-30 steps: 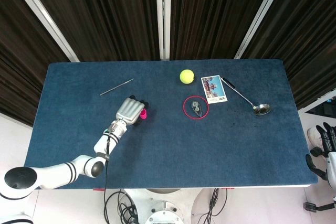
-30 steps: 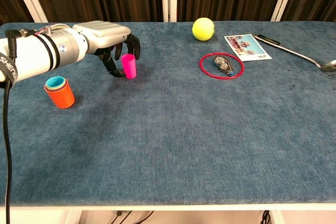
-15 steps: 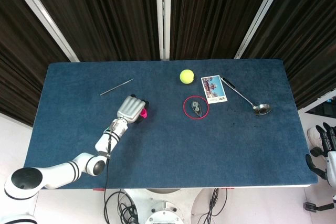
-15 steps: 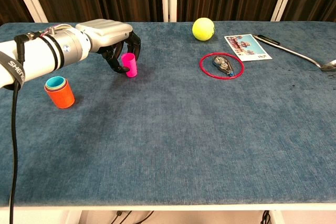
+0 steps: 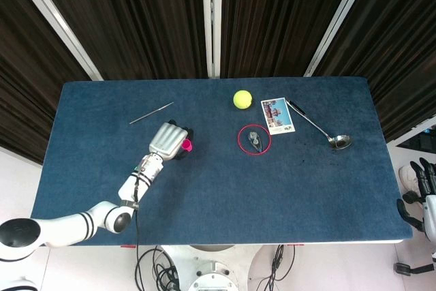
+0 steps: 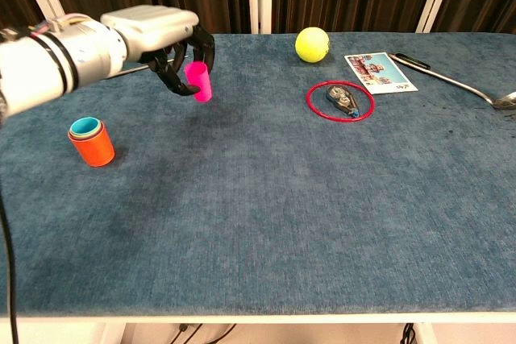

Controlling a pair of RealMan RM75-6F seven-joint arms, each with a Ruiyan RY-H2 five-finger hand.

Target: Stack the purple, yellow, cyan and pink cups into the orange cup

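Note:
My left hand (image 6: 165,46) grips the pink cup (image 6: 198,81) and holds it tilted, lifted a little above the blue table; from the head view most of the pink cup (image 5: 187,146) shows beside the hand. An orange cup (image 6: 93,144) stands at the left of the chest view, with a cyan cup (image 6: 84,126) nested inside it; the purple and yellow cups do not show. The arm hides the orange cup in the head view. My right hand (image 5: 422,185) hangs off the table's right side, holding nothing, fingers apart.
A yellow tennis ball (image 6: 312,43) sits at the back. A red ring (image 6: 340,101) encloses a small dark object. A photo card (image 6: 379,72) and a metal ladle (image 6: 451,79) lie at the right, a thin metal rod (image 5: 151,113) at the back left.
My left hand closed around the pink cup and raised it off the table, tilting it. The right hand has not moved.

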